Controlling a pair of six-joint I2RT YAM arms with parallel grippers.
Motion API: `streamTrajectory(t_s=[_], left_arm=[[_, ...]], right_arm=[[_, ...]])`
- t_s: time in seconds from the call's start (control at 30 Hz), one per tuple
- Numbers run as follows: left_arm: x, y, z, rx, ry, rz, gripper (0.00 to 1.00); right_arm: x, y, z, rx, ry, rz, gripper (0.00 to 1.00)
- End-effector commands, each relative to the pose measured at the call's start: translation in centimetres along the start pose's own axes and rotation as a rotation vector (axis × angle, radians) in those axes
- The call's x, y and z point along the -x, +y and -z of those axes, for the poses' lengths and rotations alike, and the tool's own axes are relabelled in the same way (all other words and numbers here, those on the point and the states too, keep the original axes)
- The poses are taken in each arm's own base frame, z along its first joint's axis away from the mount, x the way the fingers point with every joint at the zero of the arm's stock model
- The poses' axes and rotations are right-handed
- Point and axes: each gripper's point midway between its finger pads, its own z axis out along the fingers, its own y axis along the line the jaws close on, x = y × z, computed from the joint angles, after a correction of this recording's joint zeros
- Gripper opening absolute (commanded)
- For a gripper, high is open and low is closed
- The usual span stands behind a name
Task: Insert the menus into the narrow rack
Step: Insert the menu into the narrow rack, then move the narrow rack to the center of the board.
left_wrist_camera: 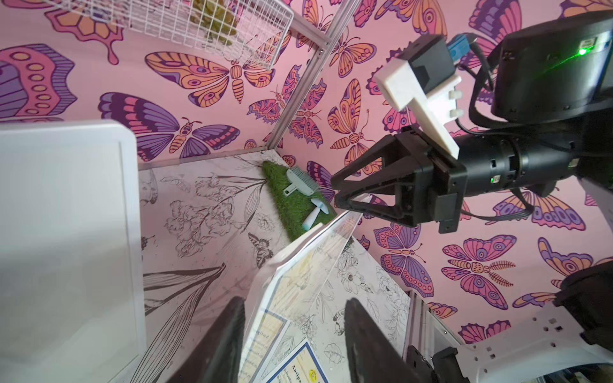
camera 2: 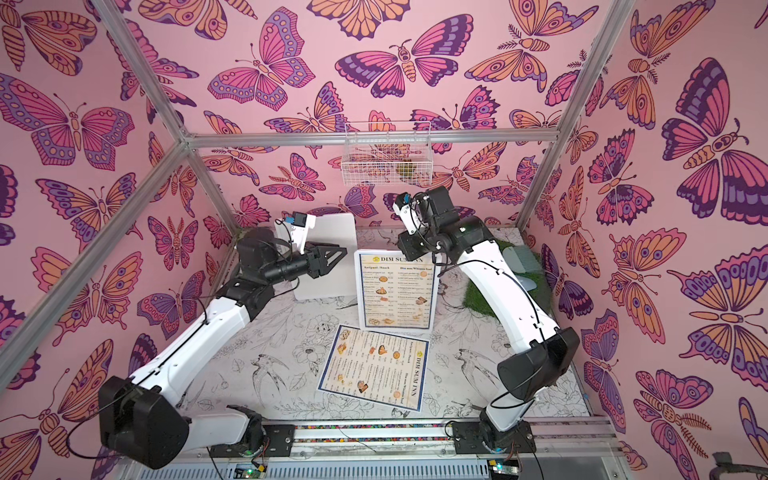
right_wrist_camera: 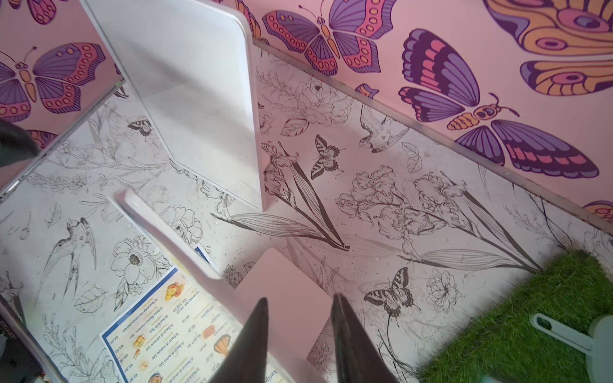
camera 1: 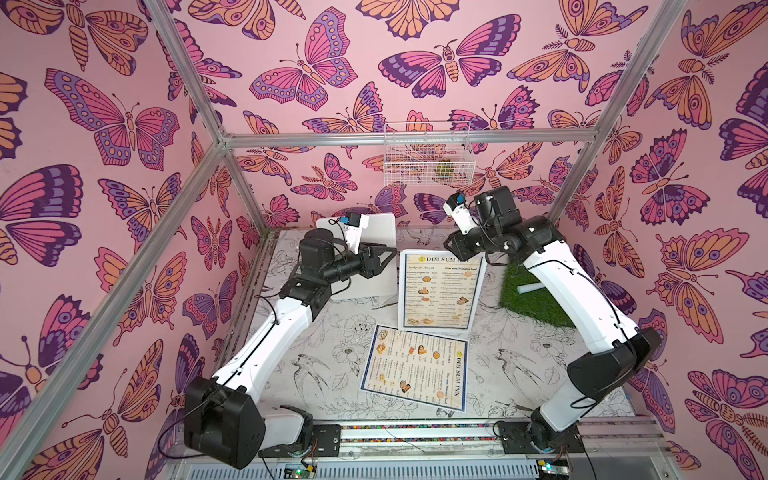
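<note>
Flat menu [camera 1: 415, 370] lies free-edged; left gripper [camera 1: 392, 253] and right gripper [left_wrist_camera: 335, 190] flank upright menu [camera 1: 440, 291].

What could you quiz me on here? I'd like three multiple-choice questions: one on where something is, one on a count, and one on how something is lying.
1. Where is the white wire basket?
A. Hanging on the back wall
B. Standing on the table
C. Held in a gripper

2. How many menus are in view?
A. One
B. Two
C. Four

3. How is the front menu, the one nearest the arm bases, placed?
A. Rolled up
B. Standing upright
C. Lying flat, face up

Answers:
1 A: in both top views the basket hangs high on the back wall, well above the table.
2 B: there is an upright menu and the front menu before it, and no others show.
3 C: its printed side faces up and it rests flat on the table.
</note>
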Motion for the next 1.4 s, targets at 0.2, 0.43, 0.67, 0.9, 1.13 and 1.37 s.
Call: streamTrajectory(t_s=[0.2,0.43,0.67,0.9,1.13,1.37], left_arm=[[-3.6,1.6,-0.1,0.058,0.065,0.025,0.56],[-4.5,0.2,1.5,0.079,0.047,-0.008,0.72],[-7.9,-0.2,1.1,0.059,0.126,-0.008,0.75],[-13.4,0.3,-1.9,0.142,0.242,-0.049,0.76],[-17.8,3.1,-4.0,0.246,0.304,-0.027,0.72],[-21.3,5.4,-4.6,0.313,0.366,-0.023,0.54]], right_arm=[[1.1,-0.1,1.5,-0.028,-0.054,0.008,0.39],[4.3,-3.8,7.3,-0.173,-0.198,-0.04,0.72],[-3.4,-4.0,9.8,-0.214,-0.193,-0.148,0.86],[-13.7,-2.4,8.5,-0.145,-0.211,-0.357,0.91],[-15.4,-3.0,3.1,-0.017,-0.299,-0.401,0.94],[-15.7,-4.3,0.6,0.047,-0.338,-0.437,0.89]])
